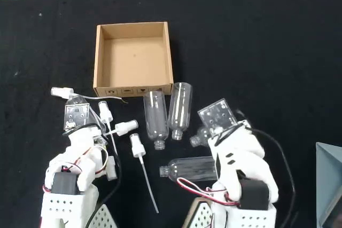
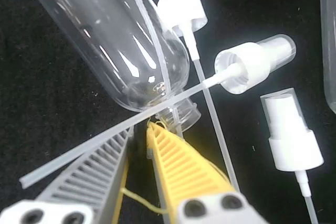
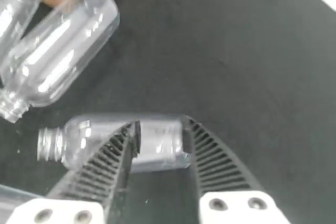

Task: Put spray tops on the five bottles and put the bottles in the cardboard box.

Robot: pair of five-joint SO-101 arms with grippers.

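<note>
Left pincer is pinched narrow, tips at the neck of a clear bottle toward the worktop's left edge, with spray tops lying beside it. Right pincer stands open over a small bottle. The cardboard box sits nearer the far edge.

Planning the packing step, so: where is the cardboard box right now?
High view: the cardboard box sits open beyond the left arm, its near right corner beside the base of a clear bottle.
</note>
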